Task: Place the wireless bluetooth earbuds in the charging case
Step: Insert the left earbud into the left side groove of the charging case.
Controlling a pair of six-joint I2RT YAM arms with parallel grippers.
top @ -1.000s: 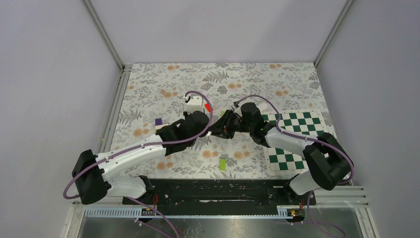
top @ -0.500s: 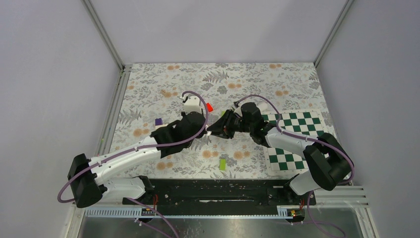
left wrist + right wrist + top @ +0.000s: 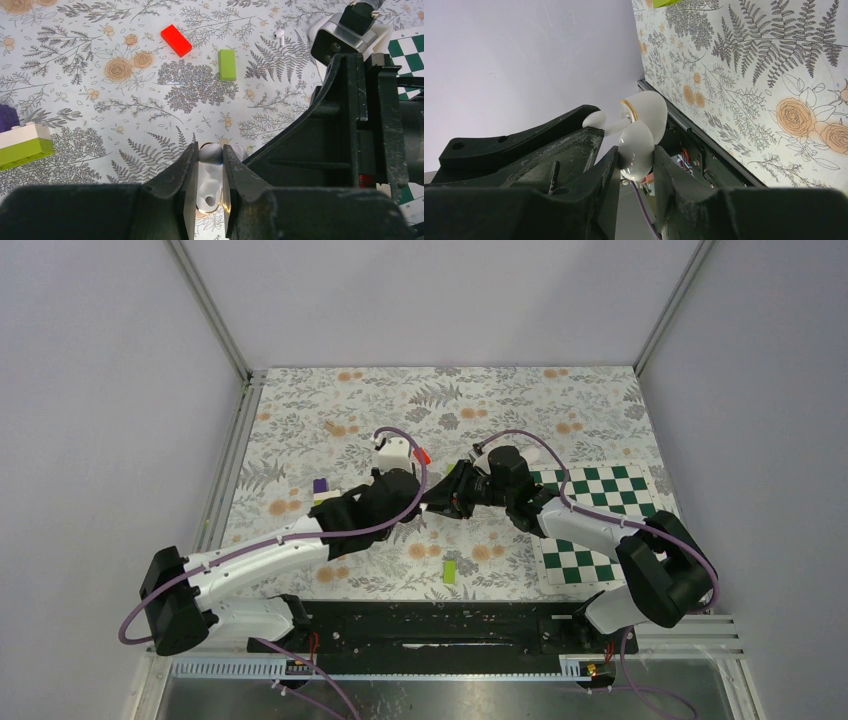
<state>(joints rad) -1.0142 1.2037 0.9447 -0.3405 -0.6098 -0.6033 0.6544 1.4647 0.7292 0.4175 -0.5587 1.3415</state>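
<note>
My right gripper (image 3: pixel 636 161) is shut on the white charging case (image 3: pixel 638 144), held above the table with its lid (image 3: pixel 650 111) hinged open. My left gripper (image 3: pixel 210 152) is shut on one white earbud (image 3: pixel 209 172). That earbud's tip (image 3: pixel 594 119) sits right beside the open case, touching or nearly so. In the top view both grippers meet at the table's middle, left gripper (image 3: pixel 424 506) against right gripper (image 3: pixel 446 502). A second earbud (image 3: pixel 279 34) lies loose on the floral mat, farther out.
A red block (image 3: pixel 176 40) and a lime-green block (image 3: pixel 227 64) lie beyond the grippers. A green, white and purple brick stack (image 3: pixel 22 145) sits to the left. Another green block (image 3: pixel 450 570) lies near the arm bases. A checkerboard mat (image 3: pixel 590 485) covers the right side.
The left arm swung slightly left and then back toward the case. Both grips have held unchanged.
</note>
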